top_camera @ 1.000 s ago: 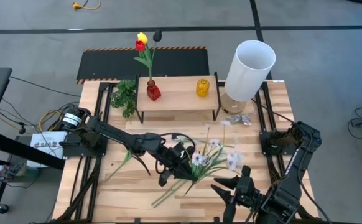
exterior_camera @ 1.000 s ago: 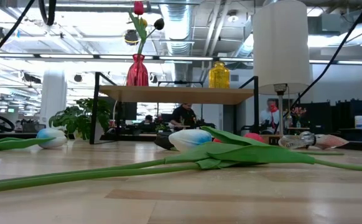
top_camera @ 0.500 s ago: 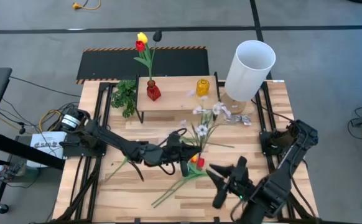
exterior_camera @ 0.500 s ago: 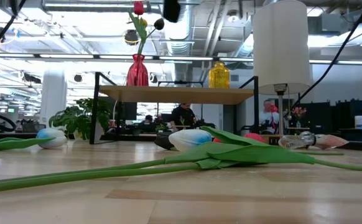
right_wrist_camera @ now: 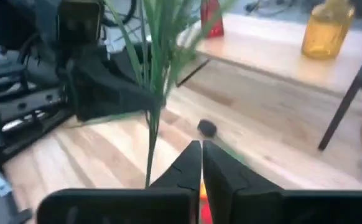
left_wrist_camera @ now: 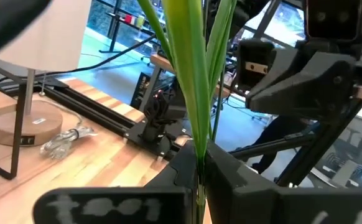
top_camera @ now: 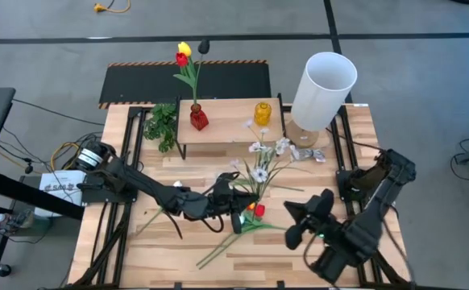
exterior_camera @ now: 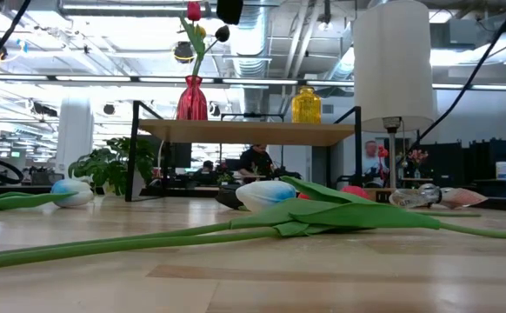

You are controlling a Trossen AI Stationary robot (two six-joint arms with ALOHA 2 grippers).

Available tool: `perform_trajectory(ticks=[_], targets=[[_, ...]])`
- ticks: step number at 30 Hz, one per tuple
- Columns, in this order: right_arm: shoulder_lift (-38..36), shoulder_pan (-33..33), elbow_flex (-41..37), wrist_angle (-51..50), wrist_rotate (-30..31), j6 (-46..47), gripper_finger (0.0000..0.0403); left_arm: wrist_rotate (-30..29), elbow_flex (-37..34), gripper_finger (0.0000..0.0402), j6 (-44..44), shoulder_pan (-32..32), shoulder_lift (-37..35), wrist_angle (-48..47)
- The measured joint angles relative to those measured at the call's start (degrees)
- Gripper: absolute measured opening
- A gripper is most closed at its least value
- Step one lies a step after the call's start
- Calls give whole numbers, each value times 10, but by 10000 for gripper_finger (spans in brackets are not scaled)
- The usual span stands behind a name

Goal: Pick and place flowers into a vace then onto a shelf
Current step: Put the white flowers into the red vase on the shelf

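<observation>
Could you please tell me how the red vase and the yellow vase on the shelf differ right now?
The red vase holds tulips, a red and a yellow head; the yellow vase holds none. The red vase stands on the shelf's left part, the yellow one on its right. Both stand upright.

Your slatted wooden table (top_camera: pixel 138 250) carries: the shelf (top_camera: pixel 230 129), with a red vase (top_camera: pixel 198 119) and a yellow vase (top_camera: pixel 263 113); a white-shaded lamp (top_camera: pixel 321 89); a leaf sprig (top_camera: pixel 163 123); loose tulips (exterior_camera: pixel 262 195) lying flat.
</observation>
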Motion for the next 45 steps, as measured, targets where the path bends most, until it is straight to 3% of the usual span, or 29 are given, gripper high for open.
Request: perform_trajectory(ticks=[4, 8, 12, 21, 26, 29, 32, 35, 37, 41, 45], targets=[[-34, 41, -44, -1, -51, 32, 5, 0, 0, 0, 1, 0, -10, -7], [-39, 81, -79, 9, -164, 61, 5, 5, 0, 0, 12, 0, -17, -12], [-39, 117, -115, 82, -280, 55, 1, 25, 0, 0, 12, 4, -19, -6], [-39, 132, -219, 524, -436, -96, 0, 44, 0, 0, 19, 7, -22, -9], [-32, 79, -281, 797, -498, -194, 0, 44, 0, 0, 34, 7, -22, -6], [-3, 33, -286, 903, -579, -258, 0, 43, 0, 0, 38, 8, -22, -7], [35, -12, -286, 1073, -662, -326, 0, 43, 0, 0, 41, 8, -22, -11], [53, -44, -285, 1251, -679, -422, 0, 22, 0, 0, 45, 8, -22, -12], [51, -59, -285, 1310, -678, -502, 0, 8, 0, 0, 46, 8, -22, -12], [14, -82, -285, 1327, -650, -676, 0, -17, 0, 0, 46, 8, -22, -12], [-50, -84, -284, 1285, -560, -866, 0, -55, 0, 0, 48, 8, -22, -12]])
